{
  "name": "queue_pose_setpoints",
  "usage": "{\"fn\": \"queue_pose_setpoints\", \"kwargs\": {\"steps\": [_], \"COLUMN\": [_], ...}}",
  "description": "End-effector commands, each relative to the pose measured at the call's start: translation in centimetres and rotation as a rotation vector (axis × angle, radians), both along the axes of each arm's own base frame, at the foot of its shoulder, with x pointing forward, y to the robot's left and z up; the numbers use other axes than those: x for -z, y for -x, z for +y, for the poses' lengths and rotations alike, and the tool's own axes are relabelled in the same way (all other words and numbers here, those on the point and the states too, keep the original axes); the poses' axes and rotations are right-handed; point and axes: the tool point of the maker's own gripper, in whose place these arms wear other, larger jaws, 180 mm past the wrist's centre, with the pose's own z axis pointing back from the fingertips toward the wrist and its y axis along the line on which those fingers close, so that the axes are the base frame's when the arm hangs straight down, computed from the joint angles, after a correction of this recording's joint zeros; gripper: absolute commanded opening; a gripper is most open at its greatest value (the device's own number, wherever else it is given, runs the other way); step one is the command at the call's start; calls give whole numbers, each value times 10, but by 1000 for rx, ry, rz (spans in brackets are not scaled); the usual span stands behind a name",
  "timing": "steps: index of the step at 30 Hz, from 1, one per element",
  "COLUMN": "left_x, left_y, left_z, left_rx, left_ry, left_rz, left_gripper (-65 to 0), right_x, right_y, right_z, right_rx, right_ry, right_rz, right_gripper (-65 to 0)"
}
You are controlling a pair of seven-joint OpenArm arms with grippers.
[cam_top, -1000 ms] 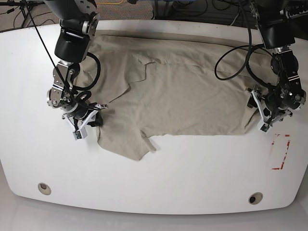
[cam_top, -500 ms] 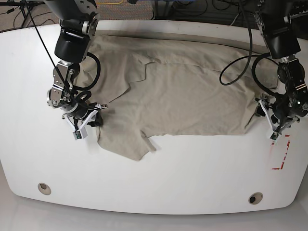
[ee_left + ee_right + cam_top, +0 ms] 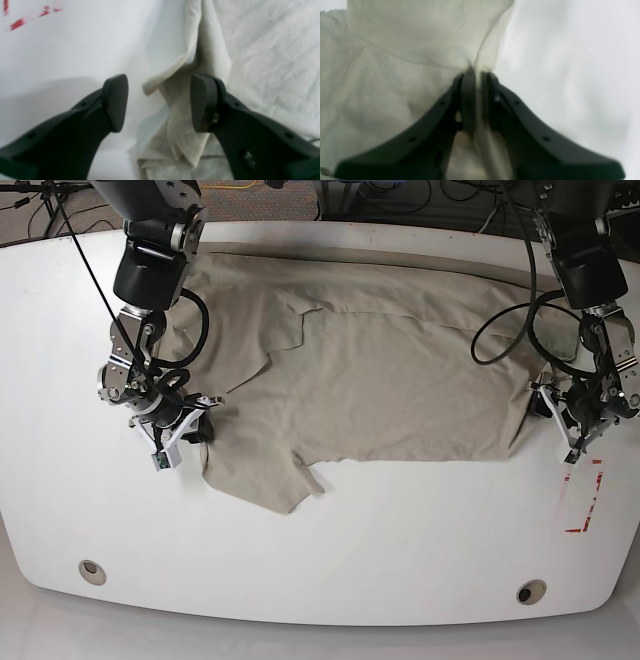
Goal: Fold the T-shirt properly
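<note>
The beige T-shirt (image 3: 380, 380) lies spread and wrinkled on the white table (image 3: 400, 530). My right gripper (image 3: 190, 430) is at the shirt's left edge. In the right wrist view it (image 3: 478, 97) is shut on a pinched fold of the cloth (image 3: 395, 62). My left gripper (image 3: 555, 423) is at the shirt's right edge. In the left wrist view it (image 3: 159, 102) is open, and a raised fold of the shirt (image 3: 205, 55) stands between the fingers, touching the right finger (image 3: 202, 102).
A red tape mark (image 3: 585, 495) is on the table just right of and below the left gripper; it also shows in the left wrist view (image 3: 30, 17). Two round holes (image 3: 92, 571) (image 3: 531, 591) sit near the front edge. Black cables (image 3: 500, 320) hang over the shirt's right side.
The arm at the shirt's right edge has shifted to the right, toward the red mark. The arm at the left edge has not moved and keeps its grip.
</note>
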Motion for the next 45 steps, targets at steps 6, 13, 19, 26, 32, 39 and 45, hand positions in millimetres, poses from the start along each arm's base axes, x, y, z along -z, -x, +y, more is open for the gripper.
{"fn": "queue_pose_setpoints", "kwargs": {"steps": [6,13,19,26,32,39,45], "left_x": [-4,-4,-7,-10,-13,-30,-55], "left_y": [-11,-19,-22,-28,-30,-36,-32], "left_z": [5,5,4,1,2,4,15], "left_rx": [-16,-28,-28,-25,-25,-15,-30], "left_ry": [32,52,54,68,68,45,-9], "left_rz": [-42,-43,-51,-90,-110,-158,-212], "left_gripper": [-283,-286,-453,-628,-633,-635,-635], "right_x": [-7,-7,-8,-8,-8,-8,-8], "right_y": [-6,-6,-6,-6,-6,-6,-6], "right_z": [-5,-5,-4,-4,-4,-4,-4], "right_rx": [-4,-4,-4,-4,-4,-4,-4], "right_ry": [20,20,20,20,20,20,20], "right_rz": [-10,-10,-13,-13,-13,-13,-13], "right_gripper": [-556,-556,-556,-556,-556,-556,-558]}}
